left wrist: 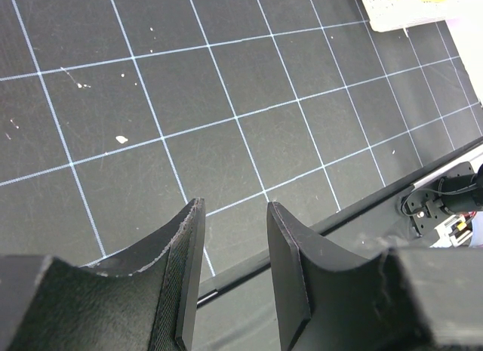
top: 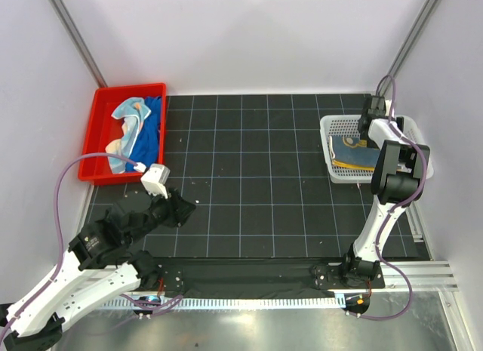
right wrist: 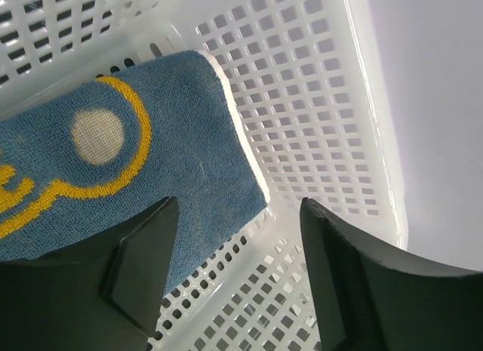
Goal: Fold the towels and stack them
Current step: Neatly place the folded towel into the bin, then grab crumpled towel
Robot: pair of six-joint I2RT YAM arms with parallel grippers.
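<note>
A folded blue towel (top: 352, 150) with a yellow pattern lies flat in the white mesh basket (top: 326, 133) at the right. My right gripper (top: 367, 130) hovers over it. In the right wrist view the gripper (right wrist: 238, 215) is open and holds nothing. One finger is above the towel's (right wrist: 113, 170) corner, the other above the bare basket floor (right wrist: 317, 102). Crumpled towels (top: 134, 128), royal blue and pale patterned, lie in the red tray (top: 128, 89) at the far left. My left gripper (top: 183, 208) is high over the black mat, open (left wrist: 235, 211) and empty.
The black gridded mat (top: 256, 177) covers the table between tray and basket. White walls close in on the left, back and right. A metal rail (top: 423, 272) and the arm bases run along the near edge, and a purple cable (top: 64, 181) loops off the left arm.
</note>
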